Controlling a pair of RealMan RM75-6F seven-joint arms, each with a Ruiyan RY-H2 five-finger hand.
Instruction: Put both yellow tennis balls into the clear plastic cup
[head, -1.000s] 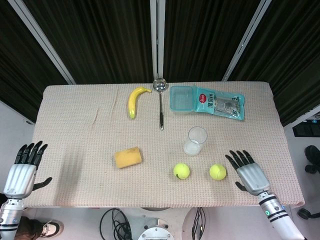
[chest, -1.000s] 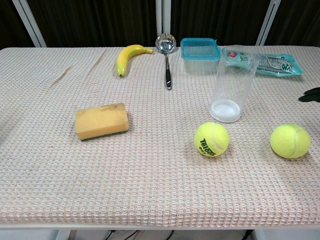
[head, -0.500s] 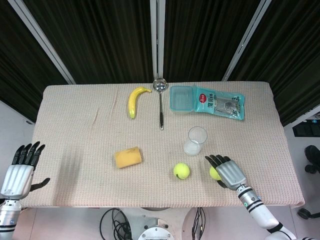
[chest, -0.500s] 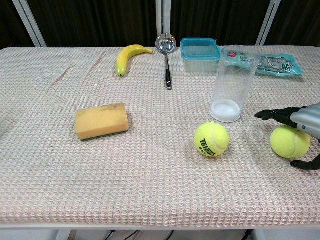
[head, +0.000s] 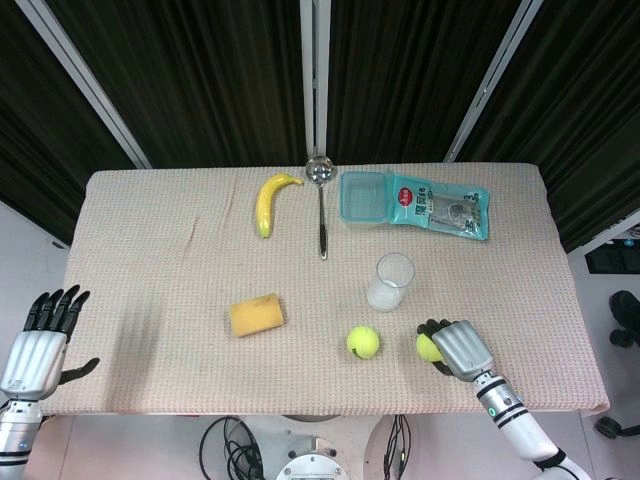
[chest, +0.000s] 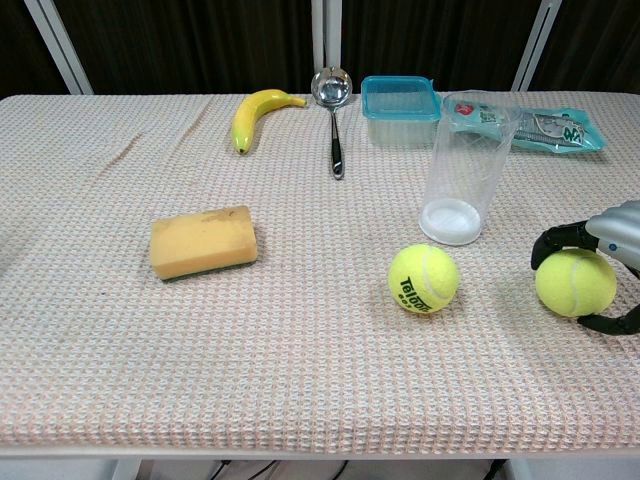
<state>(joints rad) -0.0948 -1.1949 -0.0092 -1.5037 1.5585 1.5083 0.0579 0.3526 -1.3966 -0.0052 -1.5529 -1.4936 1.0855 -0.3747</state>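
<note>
My right hand wraps one ball, most of the grip hidden

My right hand is curled over the right tennis ball near the table's front right. From above, my palm covers most of that ball and only a yellow sliver shows at its left. In the chest view my hand is cut off by the frame edge; I see dark fingers arching over the ball's top and another curving under its lower right, touching it. Whether the ball is off the cloth I cannot tell.

The other tennis ball lies free on the table, to the left of the held one. The clear plastic cup stands upright just behind and between the two balls.

My left hand hangs off the table's left front corner, fingers spread, holding nothing; the chest view does not show it.

A sponge, banana, ladle, blue lidded box and snack packet lie further off
</note>
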